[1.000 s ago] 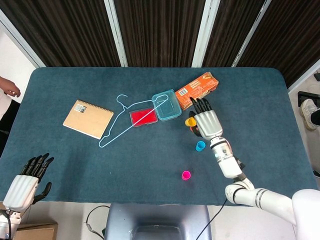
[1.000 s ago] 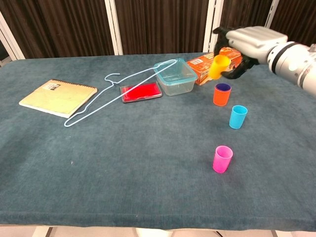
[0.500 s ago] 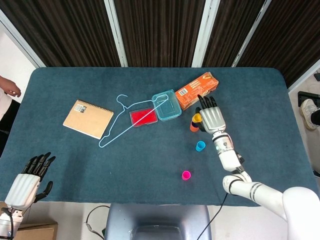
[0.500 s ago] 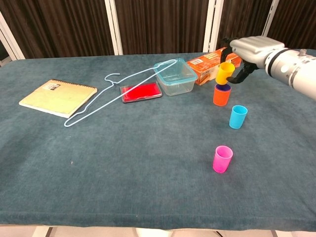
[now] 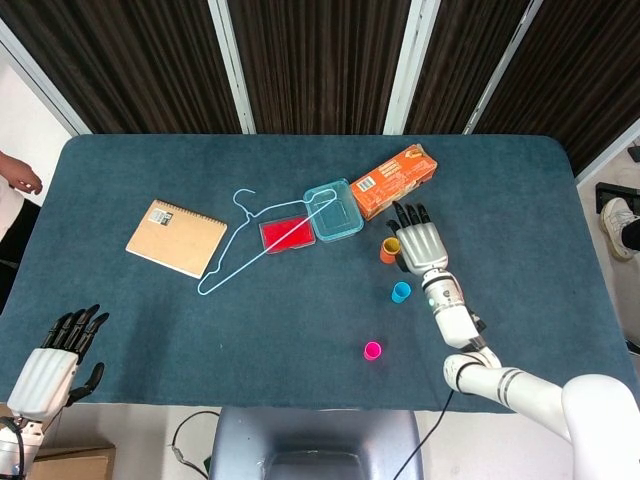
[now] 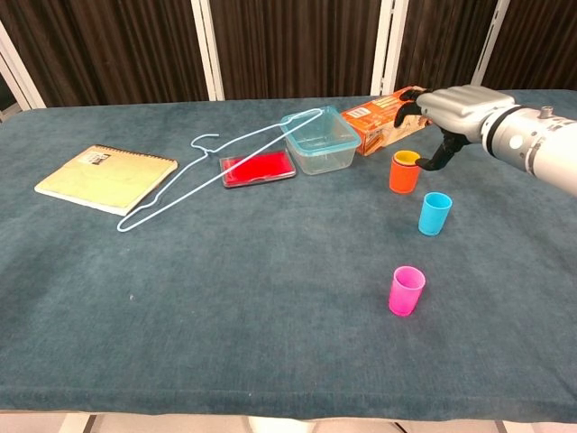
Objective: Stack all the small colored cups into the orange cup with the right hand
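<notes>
Orange cup [image 6: 405,173]: upright on the table [image 6: 270,298], right of centre, just in front of the carton [image 6: 383,124]. A yellow rim shows inside its mouth, so a yellow cup [image 6: 407,158] sits nested in it.

Blue cup [image 6: 435,214]: upright on the table, near the orange cup on the side closer to the robot, apart from it.

Pink cup [image 6: 406,290]: upright, alone, nearer the front edge than the blue cup and well apart from the orange one.

Right hand [image 6: 448,113]: over the table just beside the orange cup, palm down, fingers spread toward the carton, thumb curved down next to the cup's rim. It holds nothing; whether the thumb touches the cup cannot be told. In the head view the right hand [image 5: 419,243] lies beside the orange cup [image 5: 389,250], with the blue cup [image 5: 401,291] and pink cup [image 5: 372,350] below it.

Left hand [image 5: 55,362]: at the lower left edge of the head view, off the table, fingers apart, empty.

Other items: clear container [image 6: 320,140] beside the carton; red flat lid [image 6: 259,169] next to it; wire hanger [image 6: 212,177] lying across lid and container rim; notebook [image 6: 106,178] at the left.
</notes>
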You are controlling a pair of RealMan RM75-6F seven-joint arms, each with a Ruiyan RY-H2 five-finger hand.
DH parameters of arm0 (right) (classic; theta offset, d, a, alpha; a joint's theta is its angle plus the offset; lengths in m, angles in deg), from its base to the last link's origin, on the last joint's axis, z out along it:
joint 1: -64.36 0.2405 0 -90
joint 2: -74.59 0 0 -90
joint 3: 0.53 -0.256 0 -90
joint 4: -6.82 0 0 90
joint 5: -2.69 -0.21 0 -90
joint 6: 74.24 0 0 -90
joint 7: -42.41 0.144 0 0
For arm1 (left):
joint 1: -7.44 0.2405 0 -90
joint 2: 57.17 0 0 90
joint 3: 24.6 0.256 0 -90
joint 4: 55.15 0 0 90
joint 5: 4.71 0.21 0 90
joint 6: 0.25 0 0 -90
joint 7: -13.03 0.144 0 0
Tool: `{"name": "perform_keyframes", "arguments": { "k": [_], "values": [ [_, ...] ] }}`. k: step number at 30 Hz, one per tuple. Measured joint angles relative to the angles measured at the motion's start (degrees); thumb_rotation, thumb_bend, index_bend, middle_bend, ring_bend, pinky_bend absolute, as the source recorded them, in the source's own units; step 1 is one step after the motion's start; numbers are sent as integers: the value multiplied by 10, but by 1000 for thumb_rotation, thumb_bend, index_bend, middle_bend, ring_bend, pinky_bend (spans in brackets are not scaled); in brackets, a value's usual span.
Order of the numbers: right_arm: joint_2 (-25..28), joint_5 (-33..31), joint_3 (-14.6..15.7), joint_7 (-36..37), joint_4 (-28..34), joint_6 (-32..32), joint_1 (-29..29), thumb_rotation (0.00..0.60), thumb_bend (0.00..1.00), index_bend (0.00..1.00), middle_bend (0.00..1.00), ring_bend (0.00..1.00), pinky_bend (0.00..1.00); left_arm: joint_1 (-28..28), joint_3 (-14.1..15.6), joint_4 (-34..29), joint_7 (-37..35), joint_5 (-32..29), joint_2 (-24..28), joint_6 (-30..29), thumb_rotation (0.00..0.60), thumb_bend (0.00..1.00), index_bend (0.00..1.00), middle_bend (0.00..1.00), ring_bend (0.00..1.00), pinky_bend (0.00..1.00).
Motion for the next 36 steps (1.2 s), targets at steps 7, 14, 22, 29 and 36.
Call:
{"name": "perform_keyframes", "arguments": {
  "k": [7, 14, 22, 29, 36],
  "values": [
    [56, 61, 23, 33, 114, -34, -27, 600, 466, 214, 9, 0, 0, -1, 0, 0, 1, 1, -1, 0, 600, 461, 0, 0, 0, 93],
    [149, 148, 94, 47, 247, -55, -66, 600, 465, 285, 9, 0, 0, -2, 2, -2, 7, 3, -2, 3, 600, 461, 0, 0, 0, 93],
    [138, 130, 115, 24, 213, -24, -73, 600, 466, 378, 11, 0, 0, -1, 4, -3, 9, 6, -3, 2, 600, 461, 0, 0, 0, 93],
    [113, 113, 110, 21, 171, -7, -69, 600, 466, 446, 8, 0, 0, 0, 5, 0, 7, 5, -4, 2, 600, 460, 0, 0, 0, 93],
    [93, 113, 103, 25, 150, -13, -67, 600, 466, 591, 51, 0, 0, -2, 3, -1, 7, 3, -4, 4, 600, 461, 0, 0, 0, 93]
  ]
}}
